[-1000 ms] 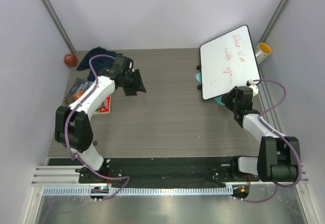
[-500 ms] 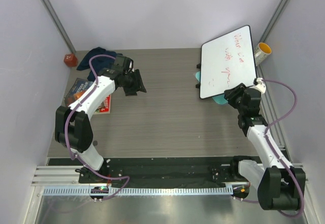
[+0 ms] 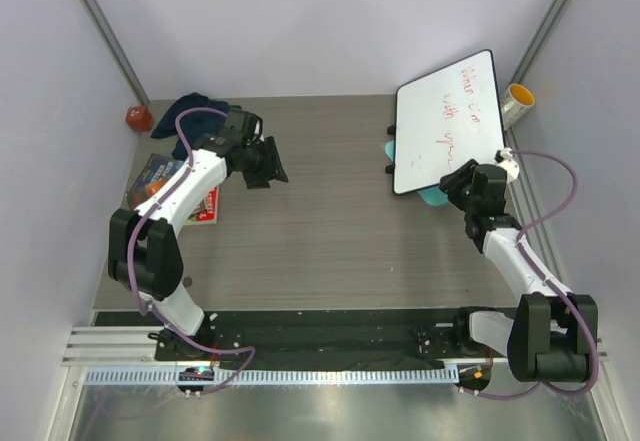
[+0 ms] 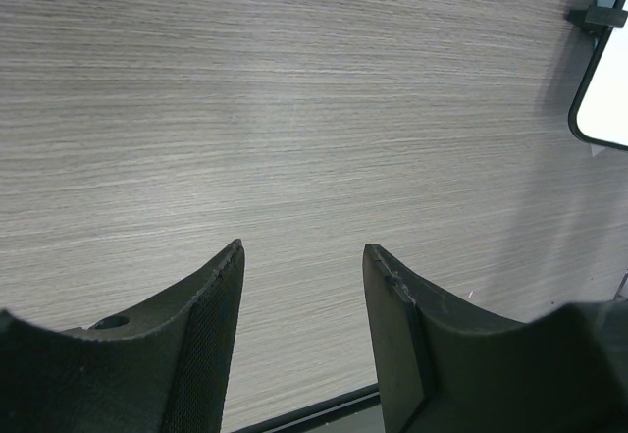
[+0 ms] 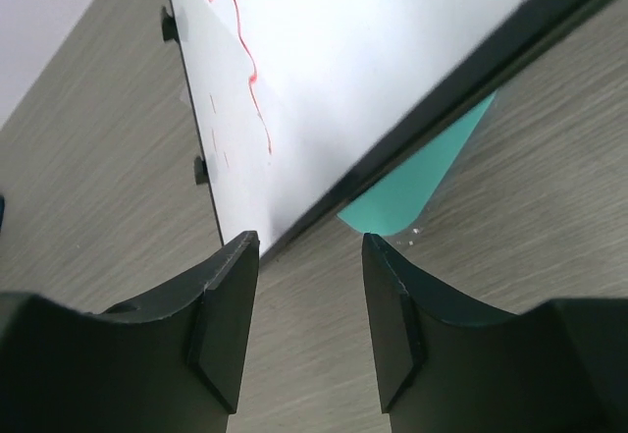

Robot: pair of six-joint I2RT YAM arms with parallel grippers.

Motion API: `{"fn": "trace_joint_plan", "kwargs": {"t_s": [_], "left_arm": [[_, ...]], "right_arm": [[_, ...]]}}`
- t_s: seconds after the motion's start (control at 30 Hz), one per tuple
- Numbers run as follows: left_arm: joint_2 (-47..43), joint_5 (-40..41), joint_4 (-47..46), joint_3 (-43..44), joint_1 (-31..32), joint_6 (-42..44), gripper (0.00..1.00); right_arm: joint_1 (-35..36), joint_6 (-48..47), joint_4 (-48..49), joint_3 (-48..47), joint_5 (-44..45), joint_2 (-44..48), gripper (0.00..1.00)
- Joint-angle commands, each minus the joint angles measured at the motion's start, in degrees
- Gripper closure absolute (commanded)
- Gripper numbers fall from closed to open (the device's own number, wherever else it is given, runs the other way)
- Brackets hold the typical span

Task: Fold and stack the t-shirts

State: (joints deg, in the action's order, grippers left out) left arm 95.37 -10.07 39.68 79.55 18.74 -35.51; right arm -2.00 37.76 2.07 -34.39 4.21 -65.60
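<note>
Top external view has the t-shirt (image 3: 195, 107) bunched up in the back corner, well behind the left fingers (image 4: 208, 345) on their wrist side. Those fingers are spread apart with nothing in them, pointing out over bare bench (image 4: 294, 109).

The right fingers (image 5: 224, 325) are parted and empty too. Just past their tips is the lower edge of the whiteboard (image 5: 392, 50), with a teal board (image 5: 422, 183) poking out underneath.

My guess is the step in hand is shifting the whiteboard with the right hand. The shirt can come after: I'd turn the left fingers round toward the pile, drop onto a top fold and pinch one edge. Then drag it to the open bench for flattening. But first I'd bring the right fingers onto that whiteboard edge so it gets shifted.
</note>
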Motion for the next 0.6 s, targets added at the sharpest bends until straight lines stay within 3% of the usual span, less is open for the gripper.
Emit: {"fn": "trace_joint_plan", "kwargs": {"t_s": [0.0,0.3,0.5,0.57], "left_arm": [[-1.9,0.2,-0.6,0.4,-0.3,0.8,0.48],[-1.9,0.3,-0.5,0.4,-0.3,1.0,0.48],[-1.8,0.4,-0.5,0.3,-0.3,1.0,0.48],[-1.7,0.4,-0.5,0.2,-0.3,0.9,0.48]], "right_arm": [[-0.4,-0.5,7.3,-0.8,4.5,1.7,0.47],[-1.7,-0.7,12.5,-5.0,7.0,-8.4,0.46],[-2.5,-0.5,23.6,-6.1,0.5,-17.8,0.46],[-2.5,0.0,28.7,-6.2,-1.6,-19.6,0.5]]}}
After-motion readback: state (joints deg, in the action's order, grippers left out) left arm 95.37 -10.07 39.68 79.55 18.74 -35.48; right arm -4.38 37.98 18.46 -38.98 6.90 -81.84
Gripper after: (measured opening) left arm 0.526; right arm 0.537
